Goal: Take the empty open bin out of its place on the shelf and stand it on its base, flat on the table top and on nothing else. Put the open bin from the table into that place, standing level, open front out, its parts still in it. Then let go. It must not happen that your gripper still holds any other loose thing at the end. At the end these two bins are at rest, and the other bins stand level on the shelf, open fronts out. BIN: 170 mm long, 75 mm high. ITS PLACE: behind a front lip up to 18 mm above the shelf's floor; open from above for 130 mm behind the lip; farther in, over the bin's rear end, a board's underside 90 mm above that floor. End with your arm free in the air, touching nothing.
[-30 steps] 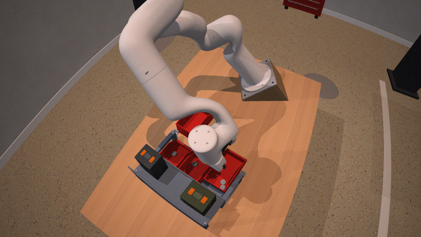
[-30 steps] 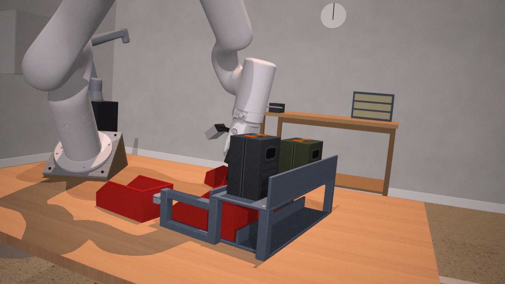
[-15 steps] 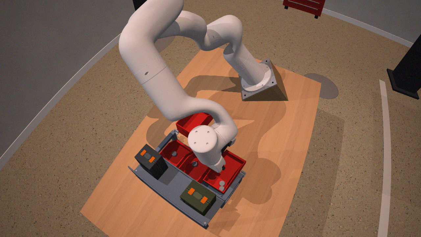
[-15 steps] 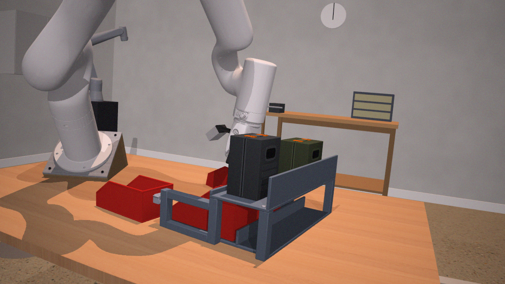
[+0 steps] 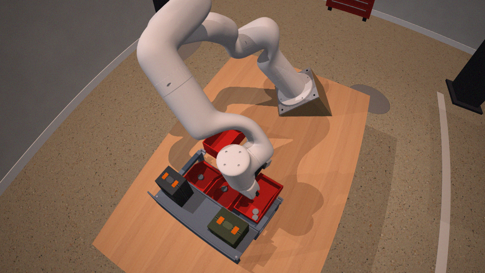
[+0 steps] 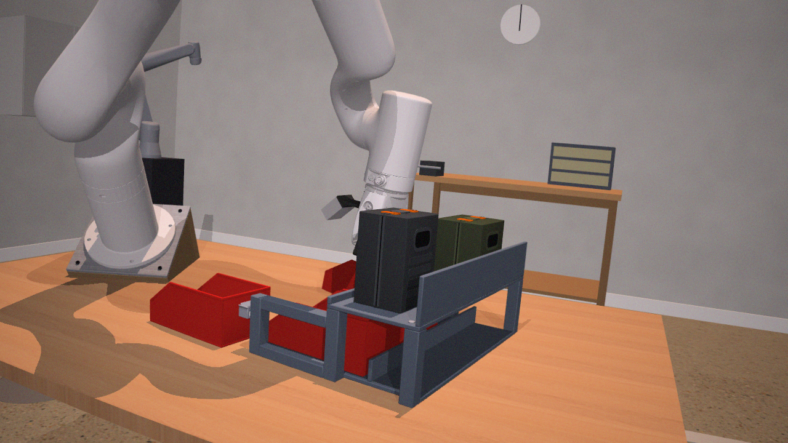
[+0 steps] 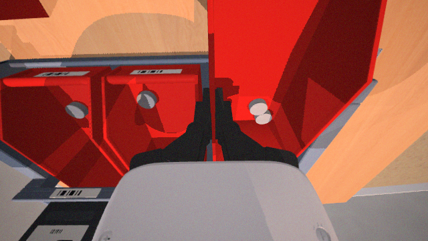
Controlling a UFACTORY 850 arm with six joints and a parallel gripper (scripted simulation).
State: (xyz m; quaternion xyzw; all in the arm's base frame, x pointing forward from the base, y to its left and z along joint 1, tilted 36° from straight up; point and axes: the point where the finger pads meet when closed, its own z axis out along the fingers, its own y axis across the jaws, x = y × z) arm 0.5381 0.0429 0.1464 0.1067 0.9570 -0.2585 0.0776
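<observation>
Gripper fingers pinch the side wall of the red bin with two discs, tilted at the shelf, lower centre from above; the empty bin stands on the table, left in the exterior view.

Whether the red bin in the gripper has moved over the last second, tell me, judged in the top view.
Yes, slightly: the red bin has shifted inward over the shelf, toward the green case.
</observation>
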